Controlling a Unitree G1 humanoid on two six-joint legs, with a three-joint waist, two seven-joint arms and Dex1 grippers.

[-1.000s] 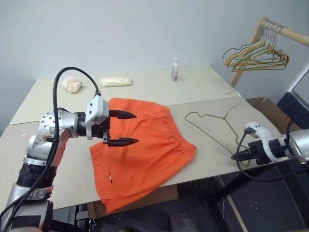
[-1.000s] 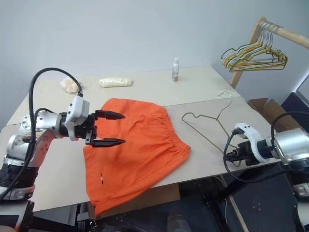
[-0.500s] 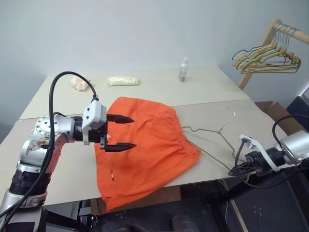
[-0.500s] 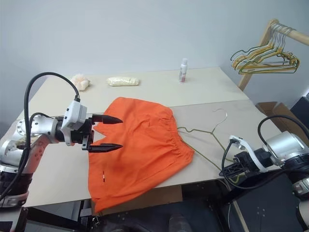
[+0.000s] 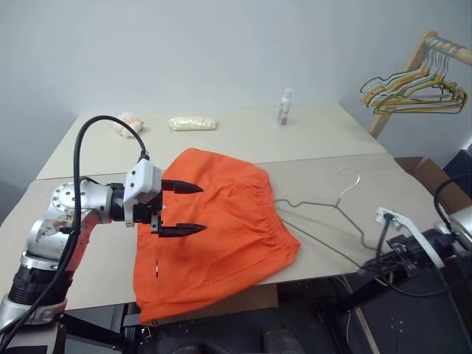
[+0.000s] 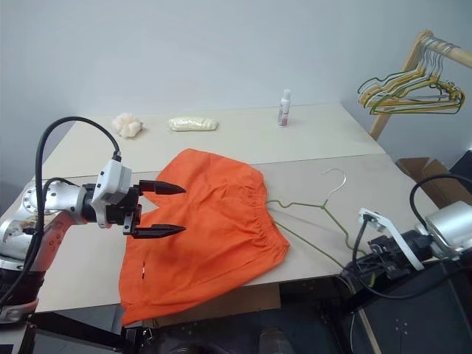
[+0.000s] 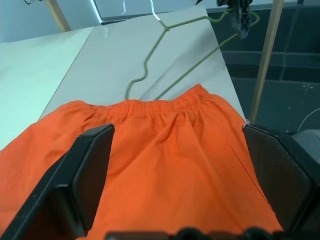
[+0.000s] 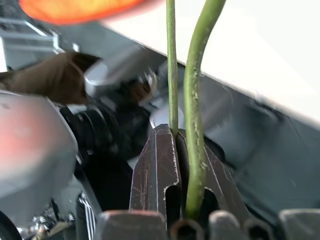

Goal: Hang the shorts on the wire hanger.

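The orange shorts (image 5: pixel 225 221) lie flat on the table, one leg hanging over the front edge. My left gripper (image 5: pixel 198 209) hovers open just above their left side, with nothing between its fingers (image 7: pixel 90 170). To the right of the shorts (image 7: pixel 165 150) the thin olive wire hanger (image 6: pixel 322 206) lies on the table, its hook pointing away from me. My right gripper (image 8: pixel 182 150) is shut on the hanger's wire (image 8: pixel 197 75) at the near right corner, just off the table's front edge (image 6: pixel 363 267).
A wooden rack at the back right holds bunched coloured hangers (image 5: pixel 413 81). A small bottle (image 5: pixel 285 107), a pale packet (image 5: pixel 193 124) and a white crumpled lump (image 5: pixel 129 122) sit along the table's far side. A cardboard box (image 5: pixel 420 173) stands beyond the right edge.
The view has swung to the side. My right gripper has turned and drawn back a little with the hanger's corner in it. The left gripper stays open over the shorts.
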